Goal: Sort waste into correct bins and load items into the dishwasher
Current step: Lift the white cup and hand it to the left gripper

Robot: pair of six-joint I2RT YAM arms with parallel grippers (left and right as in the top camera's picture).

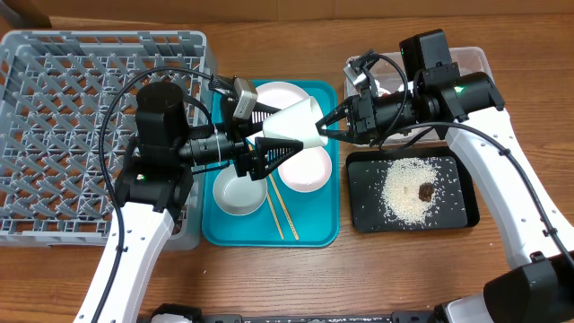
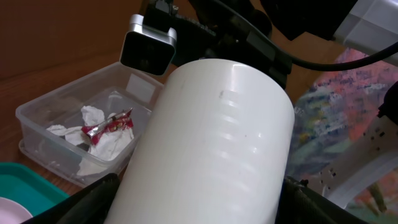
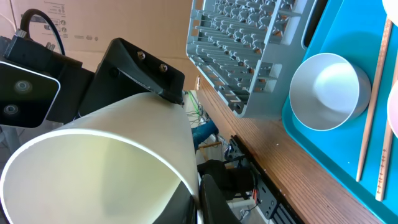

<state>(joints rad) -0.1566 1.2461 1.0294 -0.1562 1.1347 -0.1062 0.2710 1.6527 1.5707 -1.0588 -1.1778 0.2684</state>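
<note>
Jaws, left gripper (image 1: pixel 273 148): clamped on small white cup (image 1: pixel 300 119), held sideways in air over teal tray (image 1: pixel 314 224). Jaws, right gripper (image 1: pixel 325 126): at cup mouth, shut on the rim. Surface: brown wooden table (image 1: pixel 296 278). Room: cardboard boxes (image 3: pixel 106 28) behind.

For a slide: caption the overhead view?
Left gripper and right gripper meet at the white cup above the teal tray, dish rack alongside.
</note>
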